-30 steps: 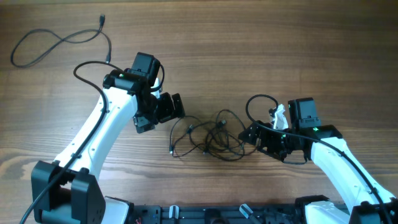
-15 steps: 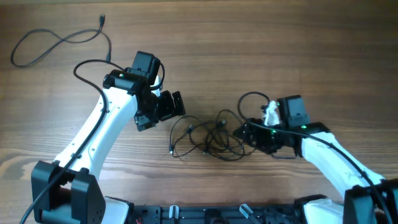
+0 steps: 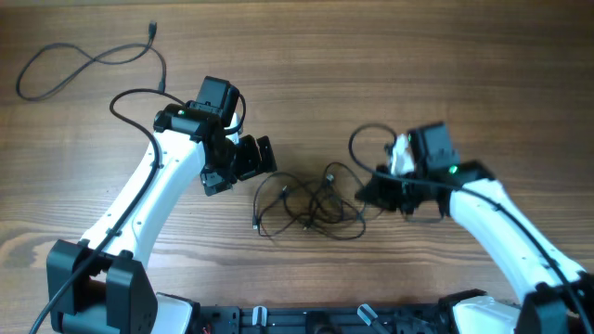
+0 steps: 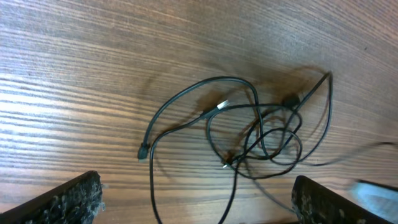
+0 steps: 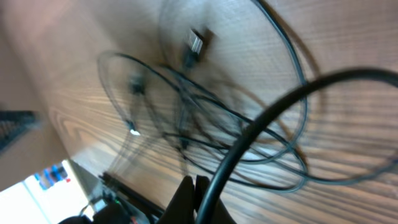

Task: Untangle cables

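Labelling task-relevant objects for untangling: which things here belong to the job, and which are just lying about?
Job: tangled cables, separate loose cable, right fingers closed at the tangle.
Not the job: arms' thicker own cables, wooden table.

Wooden table (image 3: 390, 56); tangled cables (image 3: 322, 198) at centre, loose cable (image 3: 91, 62) far-left corner.

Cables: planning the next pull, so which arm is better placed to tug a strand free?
Right, probably. The right gripper is shut at the right edge of the cables, though a grip on a strand isn't clear. The left gripper hangs open, apart from them.
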Robot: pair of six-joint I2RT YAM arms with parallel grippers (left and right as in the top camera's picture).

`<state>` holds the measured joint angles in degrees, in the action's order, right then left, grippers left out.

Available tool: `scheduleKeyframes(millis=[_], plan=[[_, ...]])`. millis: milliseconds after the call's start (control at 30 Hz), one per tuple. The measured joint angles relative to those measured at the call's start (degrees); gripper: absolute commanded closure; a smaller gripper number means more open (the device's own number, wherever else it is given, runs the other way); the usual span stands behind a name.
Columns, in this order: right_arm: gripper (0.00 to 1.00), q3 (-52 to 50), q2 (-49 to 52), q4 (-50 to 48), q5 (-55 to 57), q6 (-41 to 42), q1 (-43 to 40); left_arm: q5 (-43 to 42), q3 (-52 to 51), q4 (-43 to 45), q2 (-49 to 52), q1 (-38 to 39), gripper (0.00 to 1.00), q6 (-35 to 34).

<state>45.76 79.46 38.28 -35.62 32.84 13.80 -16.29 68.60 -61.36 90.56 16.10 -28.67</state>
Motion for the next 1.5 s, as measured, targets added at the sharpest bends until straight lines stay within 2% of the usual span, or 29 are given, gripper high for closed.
scheduleKeyframes(millis=[33,200,367,533,700,800,900,1033,1133,1267,1333,1433,1500], plan=[[0.96,6.75,-0.74,5.70,2.40,-1.70,0.00,-0.02,-0.02,-0.02,0.00,0.00,0.00,0.00],[0.96,23.30,-3.43,16.61,9.33,-6.12,0.00,0.00,-0.09,0.20,0.00,0.00,0.00,-0.02],[0.96,37.38,-5.42,20.81,12.52,-10.36,0.00,-0.02,-0.09,1.36,0.00,0.00,0.00,-0.02],[0.96,46.77,-7.02,20.44,11.30,-11.98,0.00,0.00,-0.09,1.88,0.00,0.00,0.00,0.00],[0.96,49.37,-7.69,12.79,2.14,-12.24,0.00,0.00,-0.09,1.88,0.00,0.00,0.00,0.00],[0.96,49.55,-8.02,11.39,-0.79,-13.05,0.00,0.00,-0.09,1.88,0.00,0.00,0.00,-0.02],[0.96,49.75,-7.76,13.77,3.23,-12.44,0.04,-0.02,-0.09,1.92,0.00,0.00,0.00,-0.02],[0.96,49.83,-5.73,18.62,9.68,-2.21,-0.07,-0.02,-0.09,2.36,0.00,0.00,0.00,-0.02],[0.96,49.48,-3.98,9.49,2.73,2.38,-0.24,0.00,-0.09,2.45,0.00,0.00,0.00,-0.02],[0.96,49.31,-3.67,-14.36,-16.63,7.15,-1.51,-0.02,-0.13,2.40,0.00,0.00,0.00,-0.04],[0.96,49.88,-4.22,-19.47,-22.32,7.93,-1.84,-0.02,-0.15,2.47,0.00,0.02,0.00,-0.04],[0.95,50.53,-5.81,-11.63,-22.86,6.16,-1.90,0.00,-0.15,2.58,0.00,0.00,0.00,-0.04],[0.96,51.06,-6.56,2.29,-14.75,4.09,-1.42,-0.02,-0.15,2.93,0.00,0.00,0.00,-0.04]])
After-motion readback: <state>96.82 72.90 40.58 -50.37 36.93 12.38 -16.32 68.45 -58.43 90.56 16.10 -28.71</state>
